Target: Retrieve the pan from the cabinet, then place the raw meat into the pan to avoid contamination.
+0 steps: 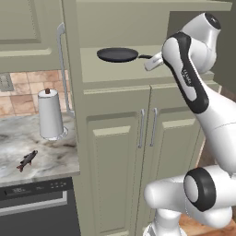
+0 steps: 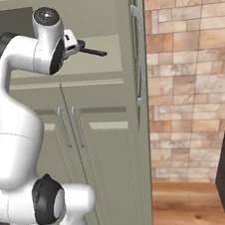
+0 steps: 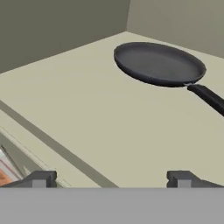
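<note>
While flat on shelf, pan (image 3: 159,63) dark, round, shallow | gripper (image 3: 113,178) jaws wide apart, empty

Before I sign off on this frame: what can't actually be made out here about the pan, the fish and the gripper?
- Pan: in the right base view the arm hides its bowl, leaving just the handle; in the hand view the handle end runs off the right edge.
- Gripper: fingertips barely clear the bottom of the hand view; it shows only small beside the pan handle in the left base view.
- Raw meat: too small for detail in the left base view.
- Cabinet: its top is cut off.
</note>
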Available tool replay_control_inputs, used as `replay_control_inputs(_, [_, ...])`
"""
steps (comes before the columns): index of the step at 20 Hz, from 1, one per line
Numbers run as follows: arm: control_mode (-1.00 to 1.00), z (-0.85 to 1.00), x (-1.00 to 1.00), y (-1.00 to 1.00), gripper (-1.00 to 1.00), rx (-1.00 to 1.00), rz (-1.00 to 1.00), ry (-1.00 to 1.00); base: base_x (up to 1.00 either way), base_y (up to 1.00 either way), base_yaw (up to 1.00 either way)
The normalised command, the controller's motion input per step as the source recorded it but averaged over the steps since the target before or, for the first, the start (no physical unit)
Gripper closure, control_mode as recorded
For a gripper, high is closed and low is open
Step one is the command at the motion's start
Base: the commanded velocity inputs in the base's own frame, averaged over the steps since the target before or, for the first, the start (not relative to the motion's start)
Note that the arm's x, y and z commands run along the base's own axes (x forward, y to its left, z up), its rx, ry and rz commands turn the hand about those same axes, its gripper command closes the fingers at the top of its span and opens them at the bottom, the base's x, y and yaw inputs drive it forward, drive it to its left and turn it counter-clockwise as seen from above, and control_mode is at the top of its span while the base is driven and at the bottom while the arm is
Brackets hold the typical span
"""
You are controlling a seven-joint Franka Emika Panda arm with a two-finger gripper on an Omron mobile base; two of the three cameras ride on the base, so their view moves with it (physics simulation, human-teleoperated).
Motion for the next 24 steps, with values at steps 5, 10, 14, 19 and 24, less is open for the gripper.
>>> replay_control_inputs(5, [-1.00,-0.07,0.14,-0.01,-1.00,0.00,0.00,-0.01,0.00,0.00,0.00])
replay_control_inputs(10, [-1.00,-0.01,0.13,-0.02,-1.00,0.00,0.00,0.00,0.00,0.00,0.00])
replay_control_inputs(14, [-1.00,0.00,0.12,-0.04,-1.00,0.00,0.00,0.00,0.00,0.00,0.00])
replay_control_inputs(19, [-1.00,0.00,0.14,-0.05,-1.00,0.00,0.00,0.00,0.00,0.00,0.00])
replay_control_inputs(24, [-1.00,0.00,0.13,-0.07,-1.00,0.00,0.00,0.00,0.00,0.00,0.00])
